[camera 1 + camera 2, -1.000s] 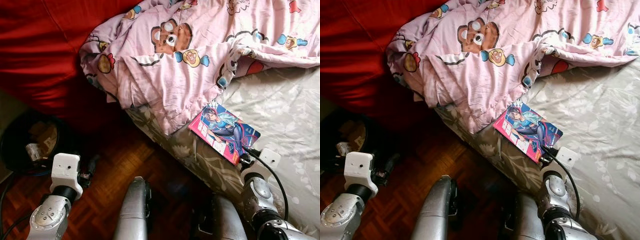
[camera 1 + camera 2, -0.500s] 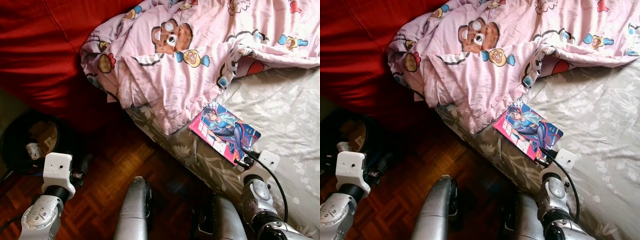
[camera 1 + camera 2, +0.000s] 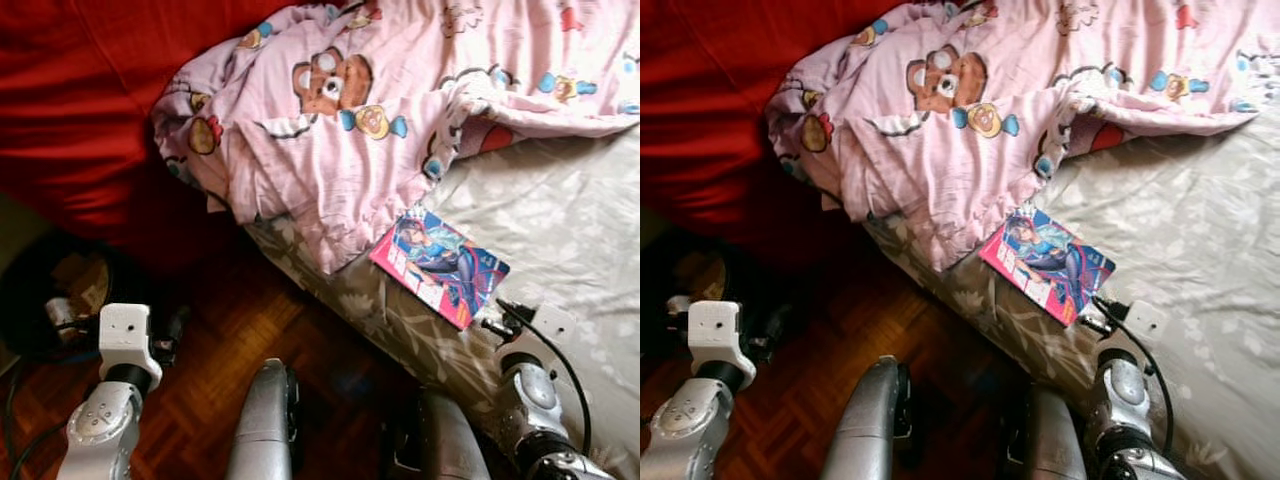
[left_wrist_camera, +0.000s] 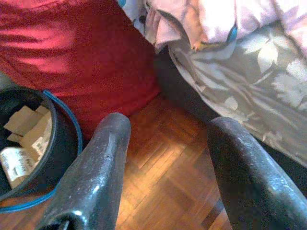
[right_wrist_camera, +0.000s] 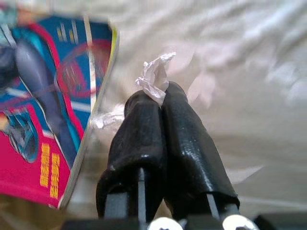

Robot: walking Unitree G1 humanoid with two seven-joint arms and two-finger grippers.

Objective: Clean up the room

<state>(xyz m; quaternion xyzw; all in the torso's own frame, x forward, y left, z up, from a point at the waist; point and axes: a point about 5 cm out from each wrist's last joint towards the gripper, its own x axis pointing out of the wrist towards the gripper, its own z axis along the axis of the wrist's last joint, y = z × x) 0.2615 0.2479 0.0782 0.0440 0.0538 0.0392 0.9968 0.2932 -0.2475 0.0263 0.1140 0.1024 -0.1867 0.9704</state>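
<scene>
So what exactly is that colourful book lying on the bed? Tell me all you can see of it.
The book is a thin, glossy paperback with a pink and blue cartoon cover showing a long-haired figure. It lies flat and closed, at an angle, on the grey floral bedsheet near the bed's edge, just below the pink bear-print blanket. The right gripper, shut on a scrap of white paper, sits beside its corner.

Both arms are silver metal cylinders with round bolted joint caps, each ending in a white boxy wrist block. A black cable loops along the right wrist. Each tool, left tool and right tool, carries two long, glossy black fingers, with small silver screws at the right one's base.
</scene>
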